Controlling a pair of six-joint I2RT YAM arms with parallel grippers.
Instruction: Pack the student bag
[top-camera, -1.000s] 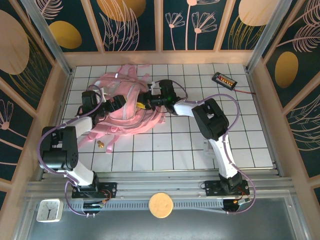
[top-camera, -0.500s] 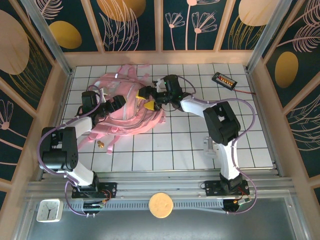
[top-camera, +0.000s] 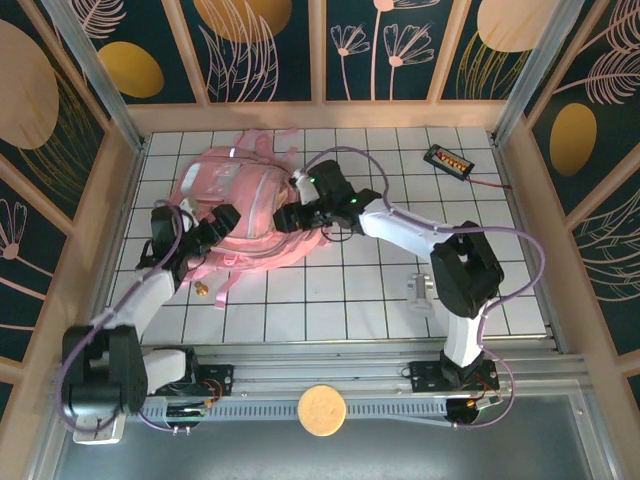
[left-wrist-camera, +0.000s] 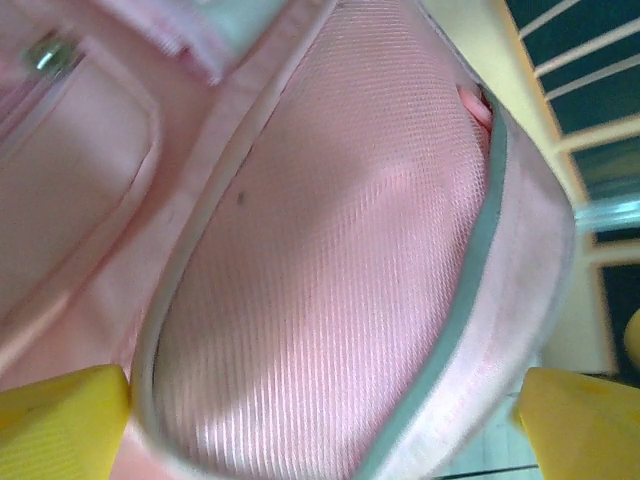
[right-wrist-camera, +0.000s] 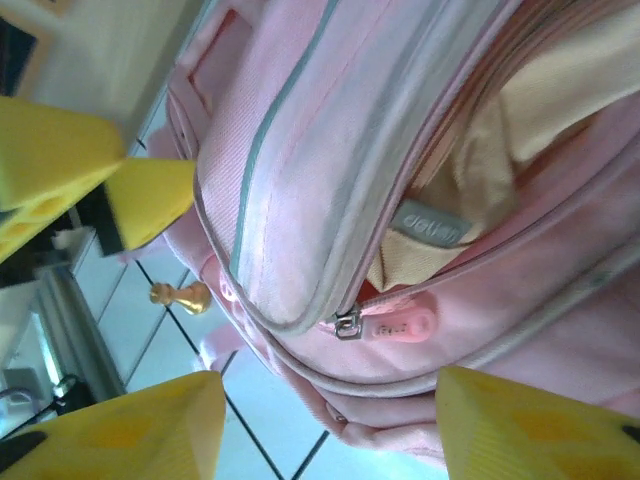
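The student bag (top-camera: 240, 200) is a big soft pink backpack lying at the table's back left. My left gripper (top-camera: 218, 222) is at its near left side and stands open. Its yellow fingertips (left-wrist-camera: 60, 420) flank the bag's pink mesh panel (left-wrist-camera: 330, 280), which is very close to the left wrist camera. My right gripper (top-camera: 292, 214) hangs open at the bag's right side, just short of the pink zipper pull (right-wrist-camera: 392, 325). The zip there gapes, and a beige pouch with a grey label (right-wrist-camera: 432, 225) lies inside. Nothing sits between the right fingertips (right-wrist-camera: 530, 430).
A small gold piece (top-camera: 202, 290) lies on the tiles near the bag's front strap. A black device with a cable (top-camera: 447, 160) sits at the back right. A white object (top-camera: 420, 290) lies by the right arm. Wooden walls enclose the table.
My right gripper has moved a little right and higher along the bag's edge, its jaws opening wide, then narrowing. My left arm has swung down and left, drawing its gripper back slightly.
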